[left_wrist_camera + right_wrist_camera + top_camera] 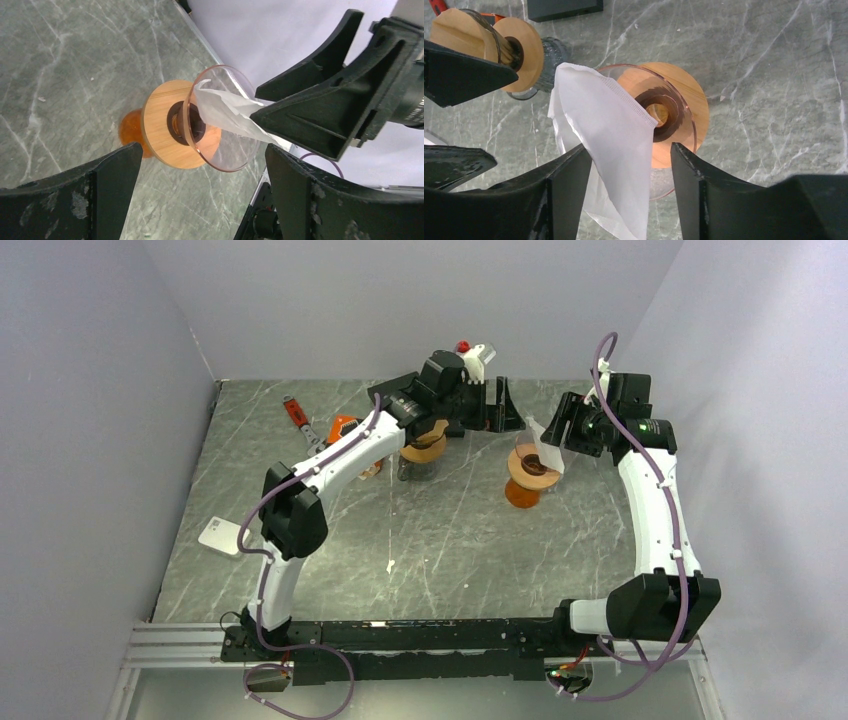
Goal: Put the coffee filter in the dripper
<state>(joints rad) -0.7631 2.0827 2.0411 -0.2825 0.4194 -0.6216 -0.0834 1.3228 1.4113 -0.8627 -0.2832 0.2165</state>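
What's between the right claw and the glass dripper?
The white coffee filter, reaching from the right claw into the dripper; the right wrist view shows it.

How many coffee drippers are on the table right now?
2. The orange-based dripper stands on the right part of the table with the white filter leaning in its cone. The grey-based dripper stands to its left in the top view.

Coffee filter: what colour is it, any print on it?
Plain white coffee filter, no print; shows best in the right wrist view.

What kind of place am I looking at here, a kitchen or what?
Probably a robot test cell, not a kitchen: bare white walls box in a marbled table, two arms bolted to a rail.
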